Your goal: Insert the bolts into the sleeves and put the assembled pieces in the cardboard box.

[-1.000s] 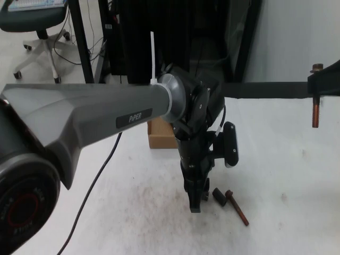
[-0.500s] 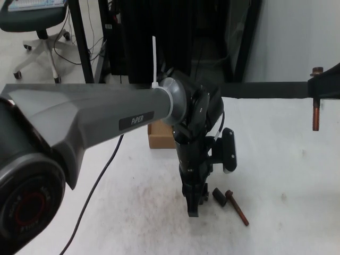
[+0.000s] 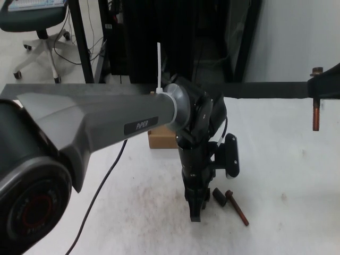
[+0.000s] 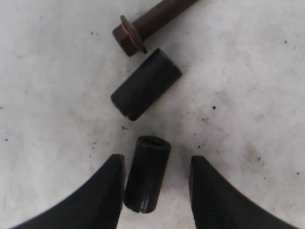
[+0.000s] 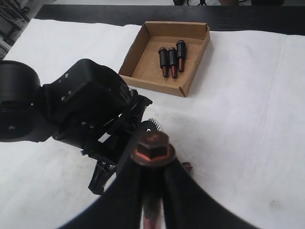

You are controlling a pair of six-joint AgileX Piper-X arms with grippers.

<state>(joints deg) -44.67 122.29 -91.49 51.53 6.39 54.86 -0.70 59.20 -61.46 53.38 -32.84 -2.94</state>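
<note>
On the bench point(image 4: 248, 95) | left gripper point(image 4: 157, 164) apart around sleeve point(image 4: 147, 183) | right gripper point(image 5: 153, 179) clamped on bolt point(image 5: 153, 148) | arm label point(image 3: 141, 125) lettered

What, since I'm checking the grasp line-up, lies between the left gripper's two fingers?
A black sleeve lies between the open fingers of the left gripper; the left wrist view shows it.

Tabletop point(image 3: 297, 202): white cover, marked with brownish stains and dark specks. A dark strip runs along the far edge. The cardboard box point(image 5: 150, 84) stands near the far edge, open side up.

Nearer the near edge, one rusty bolt point(image 4: 152, 21) lies flat. Its hexagonal head is just beside the end of a black sleeve point(image 4: 146, 84) lying on its side; contact cannot be confirmed. A second black sleeve point(image 4: 147, 174) lies close by, apart from the first. A black cable point(image 3: 101, 186) trails across the left part.
</note>
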